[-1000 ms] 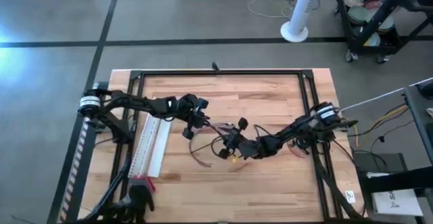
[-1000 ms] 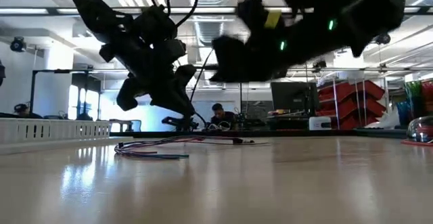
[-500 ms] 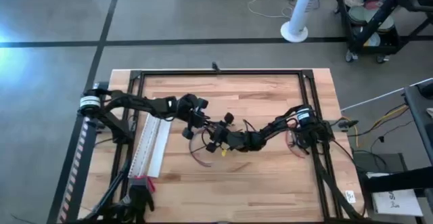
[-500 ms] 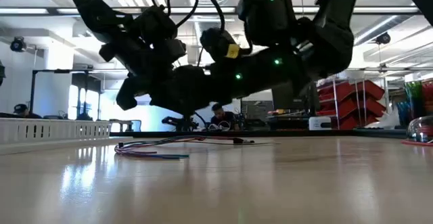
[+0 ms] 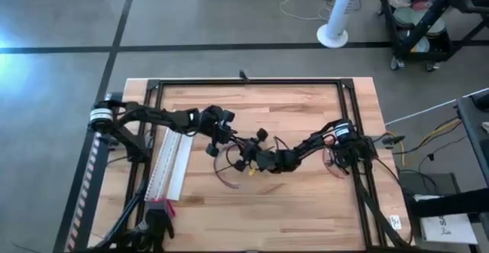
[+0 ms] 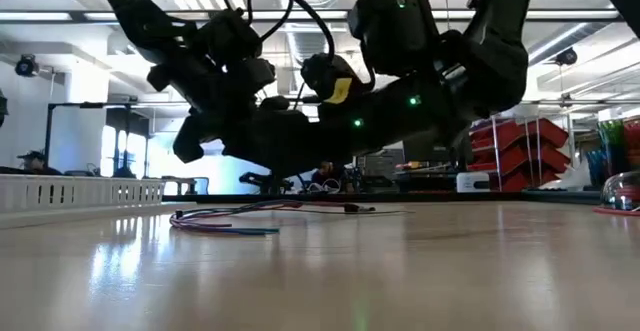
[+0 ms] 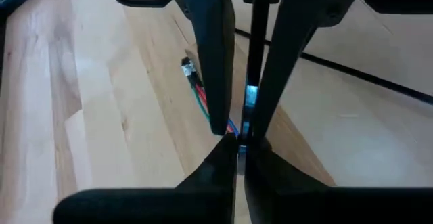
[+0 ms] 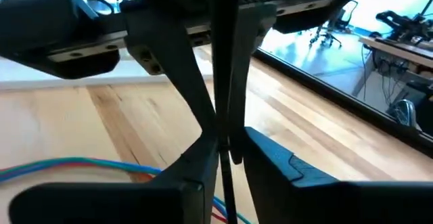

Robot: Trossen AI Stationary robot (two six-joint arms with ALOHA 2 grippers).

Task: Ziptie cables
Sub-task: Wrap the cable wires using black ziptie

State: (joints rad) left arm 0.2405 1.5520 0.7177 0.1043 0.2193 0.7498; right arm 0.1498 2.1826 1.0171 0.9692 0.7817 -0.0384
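Note:
The cables (image 5: 227, 174) lie in a loose loop on the wooden table, below both grippers. They are thin red, blue and green wires (image 8: 67, 164) with one small pale end (image 7: 187, 66). In the low view they rest flat on the table (image 6: 250, 211). My left gripper (image 5: 228, 139) and my right gripper (image 5: 245, 155) meet tip to tip above them near the table's middle. Each is shut on a thin black zip tie (image 8: 220, 55), which runs straight between the two pairs of fingers (image 7: 254, 41). My left gripper pinches the black zip tie (image 7: 247, 121) between its two fingers. The strip runs on from there toward the other gripper. It is lifted clear of the table and the cables. My right gripper pinches the same zip tie (image 8: 224, 130) between its two fingers, facing the left gripper's fingers (image 8: 177, 68). The strip passes through the hold and shows on both sides of it, clear of the table.
A long white flat strip (image 5: 174, 165) lies along the table's left side, with a small red piece (image 5: 160, 205) at its near end. A black frame (image 5: 252, 82) runs around the work area. A transparent object (image 5: 336, 165) sits under the right arm.
My right gripper has travelled toward the table's left edge, up to my left gripper, and now stands tip to tip with it. The cables have stayed where they lay.

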